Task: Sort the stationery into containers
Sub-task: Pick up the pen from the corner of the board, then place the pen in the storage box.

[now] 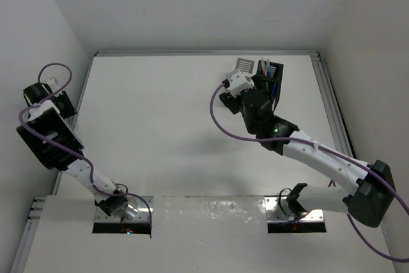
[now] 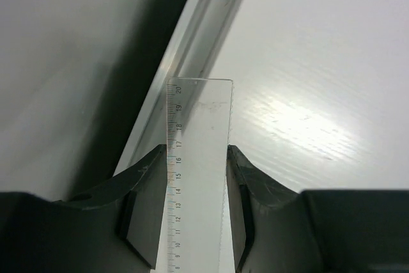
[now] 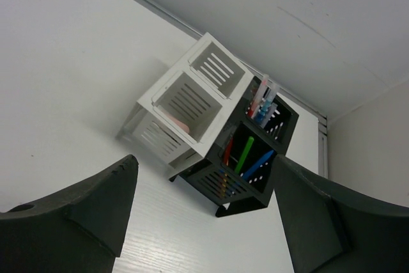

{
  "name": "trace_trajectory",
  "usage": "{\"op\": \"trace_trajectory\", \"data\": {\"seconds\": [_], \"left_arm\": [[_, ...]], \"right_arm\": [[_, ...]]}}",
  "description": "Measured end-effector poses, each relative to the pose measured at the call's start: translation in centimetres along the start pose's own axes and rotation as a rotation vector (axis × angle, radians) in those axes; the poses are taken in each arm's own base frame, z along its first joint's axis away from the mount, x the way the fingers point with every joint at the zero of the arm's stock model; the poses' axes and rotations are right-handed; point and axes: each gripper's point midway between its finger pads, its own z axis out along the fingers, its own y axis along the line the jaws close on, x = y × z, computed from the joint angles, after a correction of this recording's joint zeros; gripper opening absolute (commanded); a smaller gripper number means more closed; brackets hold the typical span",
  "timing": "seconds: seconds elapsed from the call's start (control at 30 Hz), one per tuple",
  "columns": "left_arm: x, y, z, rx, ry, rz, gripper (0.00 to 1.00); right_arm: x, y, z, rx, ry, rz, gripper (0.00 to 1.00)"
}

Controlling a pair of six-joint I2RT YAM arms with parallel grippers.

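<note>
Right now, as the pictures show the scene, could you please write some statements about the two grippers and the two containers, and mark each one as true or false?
1. The left gripper is shut on a clear ruler. True.
2. The right gripper holds a green pen. False: its jaws are open and empty, and the green pen stands in the black container.
3. The white container stands right against the black container. True.
4. The black container is empty. False: several pens stand in it.
</note>
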Motion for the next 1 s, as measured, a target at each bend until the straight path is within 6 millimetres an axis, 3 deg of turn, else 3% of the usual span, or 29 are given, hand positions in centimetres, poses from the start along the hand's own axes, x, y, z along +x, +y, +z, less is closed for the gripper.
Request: {"op": "trace_trajectory", "data": {"seconds": [0.17,0.27,0.43,0.57,0.6,0.77,1.0], "left_arm": [[-3.2,-3.1,-2.1,0.066,-0.066,0.064,0.0],[-6.0,-6.2,-3.9,0.125,-0.123,0.121,0.0],[-10.4,-14.5,-8.6,0.262,-0.239,0.276,0.0],[-12.4,-21.5,-13.4,0.405,-0.326,0.42,0.0],[-12.6,-23.1,-14.6,0.442,-0.347,0.463,0.0],[-11.6,-29.4,-20.0,0.589,-0.424,0.659,0.0],[-7.5,-36.1,-27.1,0.765,-0.521,0.883,0.0]], "right_arm": [[-1.6,0.8,0.0,-0.059,-0.029,0.05,0.84],[-4.1,1.3,0.2,-0.106,-0.055,0.101,0.83],[-9.4,1.3,0.9,-0.152,-0.111,0.217,0.74],[-13.3,1.0,0.9,-0.203,-0.163,0.321,0.61],[-14.4,0.9,0.8,-0.22,-0.182,0.344,0.53],[-18.3,0.4,0.3,-0.28,-0.258,0.472,0.47],[-20.5,2.3,1.0,-0.391,-0.284,0.634,0.63]]}}
